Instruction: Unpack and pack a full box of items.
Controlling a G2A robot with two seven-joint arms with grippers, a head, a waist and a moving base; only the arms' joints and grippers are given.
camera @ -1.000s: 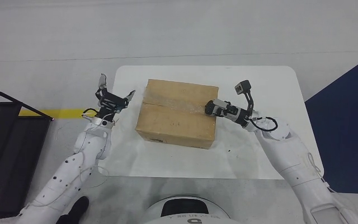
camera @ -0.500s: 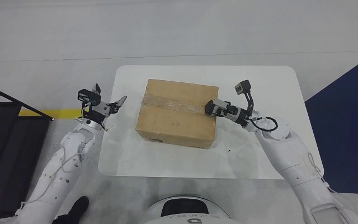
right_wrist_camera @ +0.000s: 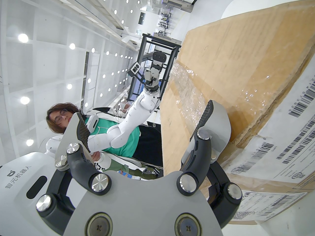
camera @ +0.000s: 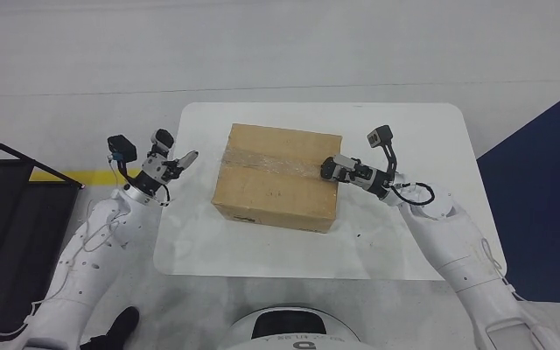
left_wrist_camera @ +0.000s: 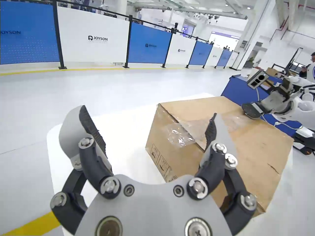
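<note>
Noted right gripper (camera: 328,168) spread at the cardboard box (camera: 276,179)'s taped seam end, nearer; left gripper (camera: 175,163) likewise spread, apart beyond the opposite end.

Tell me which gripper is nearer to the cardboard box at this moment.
Right. The right gripper is at the right end of the cardboard box, jaws open, one over its top. The left gripper hangs apart from the box's left end, above the edge of the table.
</note>
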